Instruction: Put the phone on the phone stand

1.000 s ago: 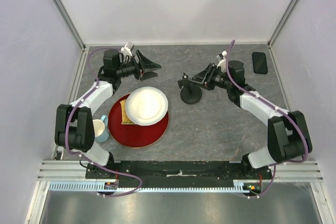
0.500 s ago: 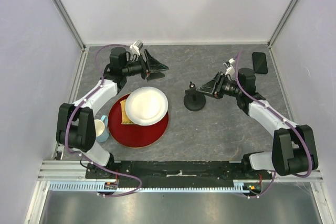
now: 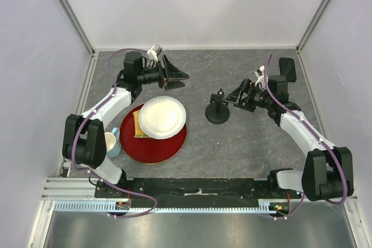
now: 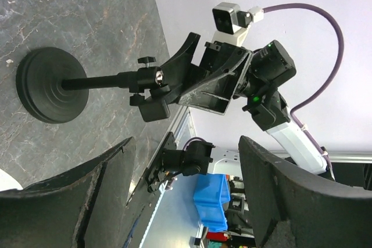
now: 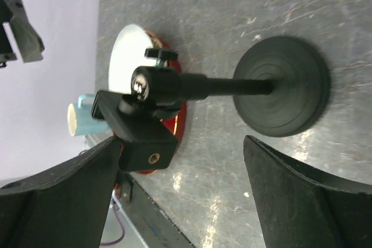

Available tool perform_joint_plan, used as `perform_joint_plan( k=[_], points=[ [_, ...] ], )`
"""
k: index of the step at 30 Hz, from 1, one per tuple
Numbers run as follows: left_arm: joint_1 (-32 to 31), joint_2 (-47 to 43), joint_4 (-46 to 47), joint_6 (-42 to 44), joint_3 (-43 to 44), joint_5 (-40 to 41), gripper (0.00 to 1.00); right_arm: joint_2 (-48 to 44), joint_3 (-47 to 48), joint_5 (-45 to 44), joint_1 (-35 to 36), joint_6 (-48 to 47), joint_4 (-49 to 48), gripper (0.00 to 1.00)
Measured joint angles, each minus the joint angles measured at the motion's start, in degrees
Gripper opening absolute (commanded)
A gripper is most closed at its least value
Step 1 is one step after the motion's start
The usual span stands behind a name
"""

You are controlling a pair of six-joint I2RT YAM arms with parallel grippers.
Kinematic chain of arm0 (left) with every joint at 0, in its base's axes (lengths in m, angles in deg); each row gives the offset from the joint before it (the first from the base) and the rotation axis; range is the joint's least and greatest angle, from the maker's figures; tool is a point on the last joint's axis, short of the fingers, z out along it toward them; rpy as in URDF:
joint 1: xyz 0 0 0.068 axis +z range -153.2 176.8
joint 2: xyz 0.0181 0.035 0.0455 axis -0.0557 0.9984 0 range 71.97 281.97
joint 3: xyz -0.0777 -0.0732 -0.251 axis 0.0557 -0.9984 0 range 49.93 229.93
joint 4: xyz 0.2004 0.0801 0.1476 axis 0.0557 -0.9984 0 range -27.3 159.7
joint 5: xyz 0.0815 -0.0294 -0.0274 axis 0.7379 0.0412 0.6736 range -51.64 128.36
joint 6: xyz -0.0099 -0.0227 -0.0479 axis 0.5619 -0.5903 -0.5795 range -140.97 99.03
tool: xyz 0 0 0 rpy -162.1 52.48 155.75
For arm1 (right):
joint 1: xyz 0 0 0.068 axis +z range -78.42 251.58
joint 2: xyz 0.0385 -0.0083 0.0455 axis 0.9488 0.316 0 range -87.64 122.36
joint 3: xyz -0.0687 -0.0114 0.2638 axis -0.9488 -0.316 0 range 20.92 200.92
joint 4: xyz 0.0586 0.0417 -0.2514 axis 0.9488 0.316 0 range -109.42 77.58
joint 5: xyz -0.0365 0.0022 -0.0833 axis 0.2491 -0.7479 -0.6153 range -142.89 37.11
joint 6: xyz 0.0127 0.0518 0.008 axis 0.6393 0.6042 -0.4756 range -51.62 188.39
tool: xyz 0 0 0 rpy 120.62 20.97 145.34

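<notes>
The phone (image 3: pixel 287 69) lies flat at the back right corner of the table, behind my right arm. The phone stand (image 3: pixel 218 111) stands upright mid-table, its cradle empty. My right gripper (image 3: pixel 234 97) is open, just right of the stand and level with its cradle. In the right wrist view the stand (image 5: pixel 283 85) lies ahead of the open gripper (image 5: pixel 181 143), untouched. My left gripper (image 3: pixel 177 75) is open and empty at the back, left of the stand. The left wrist view shows the stand (image 4: pixel 52 84) far ahead of the gripper (image 4: pixel 186 143).
A white plate (image 3: pixel 163 117) rests on a red plate (image 3: pixel 152 146) at front left, with a yellow item (image 3: pixel 136 125) under its edge. A light blue cup (image 3: pixel 110 142) stands left of them. Walls close in the back and both sides.
My right gripper has drawn back to the right. The stand has shifted a little to the right and nearer. My left gripper has moved right along the back.
</notes>
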Motion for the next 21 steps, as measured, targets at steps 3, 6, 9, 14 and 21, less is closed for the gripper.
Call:
perform_joint_plan(
  k=[3,6,9,14,21],
  points=[
    [-0.3,0.0,0.0,0.0,0.0,-0.2,0.78,-1.4,1.8,-4.3,-0.2,-2.4,3.6,0.93],
    [-0.4,0.0,0.0,0.0,0.0,-0.4,0.78,-4.7,2.4,-9.9,-0.5,-4.8,6.3,0.93],
    [-0.5,0.0,0.0,0.0,0.1,-0.6,0.78,-9.1,2.4,-15.3,-0.6,-7.8,8.4,0.93],
    [-0.7,0.0,0.0,0.0,0.3,-1.5,0.78,-17.3,2.1,-28.1,-0.6,-14.1,11.6,0.93],
    [-0.9,-0.5,0.2,0.0,0.3,-1.9,0.78,-17.5,1.2,-51.0,-0.7,-17.5,16.9,0.93]
  ],
)
